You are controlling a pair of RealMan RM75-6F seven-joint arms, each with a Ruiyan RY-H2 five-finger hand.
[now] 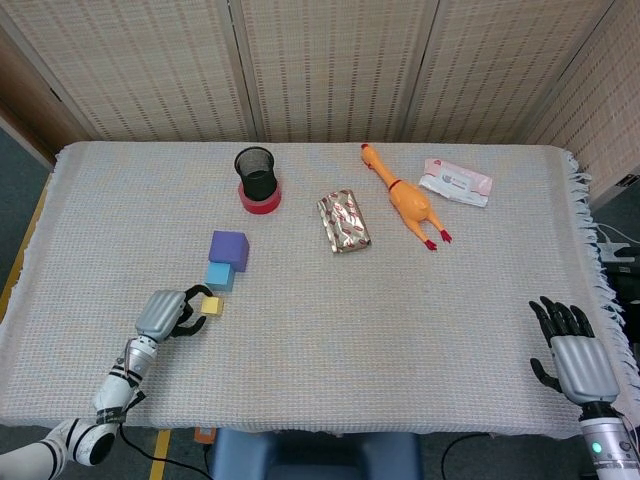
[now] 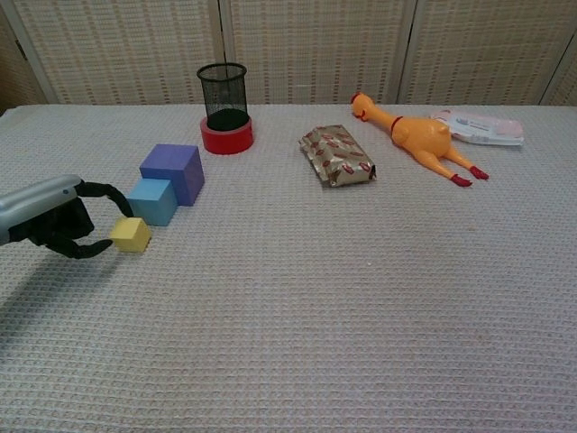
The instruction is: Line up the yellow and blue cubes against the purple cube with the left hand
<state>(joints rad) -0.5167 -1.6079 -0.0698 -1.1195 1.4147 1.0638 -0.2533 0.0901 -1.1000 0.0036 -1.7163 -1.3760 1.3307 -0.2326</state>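
Standing off to the side here, and the big worry is the woven tablecloth [image 2: 297, 298]. It's a nubby waffle weave, lots of grip, so anything shoved across it may catch and tip or twist instead of sliding. Could also bunch up under a push.

The purple cube [image 2: 173, 171] sits farthest out from the left hand [image 2: 47, 219], up and a bit to its right, matte with crisp edges, looks like foam or painted wood. The blue cube [image 2: 152, 200] is tucked against its near face, touching as far as I can tell, so that half looks done. A clumsy nudge from below could knock both out of square.

The yellow cube [image 2: 132, 234] is the smallest, right off the hand's fingertips [image 2: 102, 244], turned slightly and sitting just short of the blue one with a small gap. The dark fingers are curled around open air on its near side, maybe brushing it, but not gripping it, so I'd call the hand released. If it pushes off-centre, that little cube probably spins rather than closing the gap, since it's light and the cloth drags.

The right hand [image 1: 573, 353] hovers with fingers spread, holding nothing, way across the table.
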